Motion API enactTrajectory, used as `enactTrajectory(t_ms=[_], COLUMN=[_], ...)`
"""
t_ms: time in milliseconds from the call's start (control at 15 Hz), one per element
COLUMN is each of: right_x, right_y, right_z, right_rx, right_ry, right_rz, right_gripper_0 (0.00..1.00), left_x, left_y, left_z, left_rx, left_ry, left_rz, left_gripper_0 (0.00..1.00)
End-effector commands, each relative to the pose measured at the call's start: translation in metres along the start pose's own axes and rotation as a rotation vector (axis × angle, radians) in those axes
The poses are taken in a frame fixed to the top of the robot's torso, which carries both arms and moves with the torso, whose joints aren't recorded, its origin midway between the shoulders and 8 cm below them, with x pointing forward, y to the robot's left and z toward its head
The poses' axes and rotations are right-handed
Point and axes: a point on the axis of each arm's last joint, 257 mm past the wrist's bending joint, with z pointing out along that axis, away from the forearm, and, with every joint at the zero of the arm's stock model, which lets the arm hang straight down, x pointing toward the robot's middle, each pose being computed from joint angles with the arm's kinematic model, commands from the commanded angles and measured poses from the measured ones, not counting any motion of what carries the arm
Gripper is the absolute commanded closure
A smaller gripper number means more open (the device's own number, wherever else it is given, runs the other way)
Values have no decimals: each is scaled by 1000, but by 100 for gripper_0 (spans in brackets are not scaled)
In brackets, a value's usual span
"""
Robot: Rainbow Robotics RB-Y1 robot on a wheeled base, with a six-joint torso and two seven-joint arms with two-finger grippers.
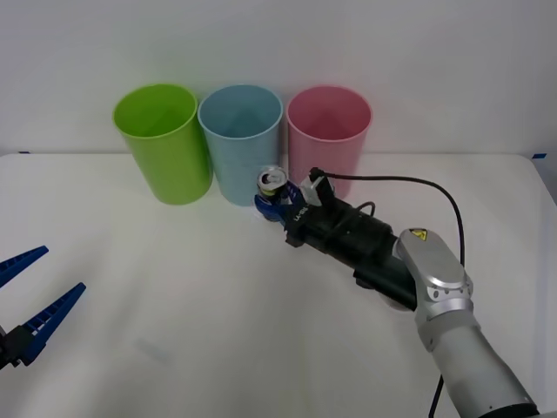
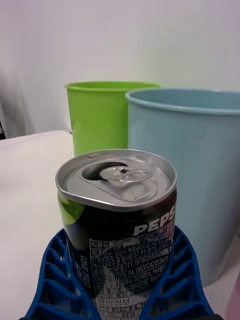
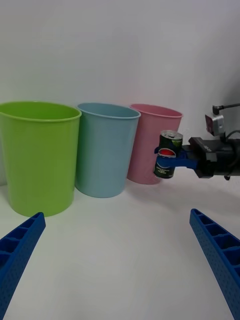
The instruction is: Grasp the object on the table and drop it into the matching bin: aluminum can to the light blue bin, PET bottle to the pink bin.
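The aluminum can (image 1: pixel 271 183) is dark with green and white print and a silver top. My right gripper (image 1: pixel 273 202) is shut on the aluminum can (image 2: pixel 120 220) and holds it upright above the table (image 1: pixel 174 296), just in front of the light blue bin (image 1: pixel 241 139). Its blue fingers (image 2: pixel 55 280) clasp the can's lower sides. From the left wrist view the can (image 3: pixel 166 155) hangs off the tabletop in front of the pink bin (image 3: pixel 152 142), beside the light blue bin (image 3: pixel 105 147). The pink bin (image 1: pixel 329 144) stands right of the blue one. My left gripper (image 1: pixel 30 300) waits open at the near left.
A lime green bin (image 1: pixel 162 139) stands left of the light blue one; all three line the table's far edge against a white wall. A black cable (image 1: pixel 418 187) loops over my right arm. Bare white tabletop spreads between the two arms.
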Motion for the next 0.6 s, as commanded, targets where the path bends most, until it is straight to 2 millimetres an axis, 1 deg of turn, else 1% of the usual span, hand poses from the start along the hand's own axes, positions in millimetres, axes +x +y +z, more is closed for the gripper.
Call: enactTrajectory(t_ms=[67,267,333,467,600], right_x=[-26,-55,-70,-90,-119], right_y=[9,16,18,21,23], right_z=[-5,-6,-5,-5,-6], right_rx=[-24,-52,-62,-78,-99], right_ry=[-41,-82,-104,-129,-158], right_rz=[44,71,73,85,81], right_gripper_0=[100,100,100,100,100], left_x=[0,0,0,0,0], left_y=[0,0,0,0,0], left_z=[0,0,0,0,0], left_rx=[0,0,0,0,0], left_ry=[0,0,0,0,0], left_rz=[0,0,0,0,0], left_gripper_0=[0,0,0,0,0])
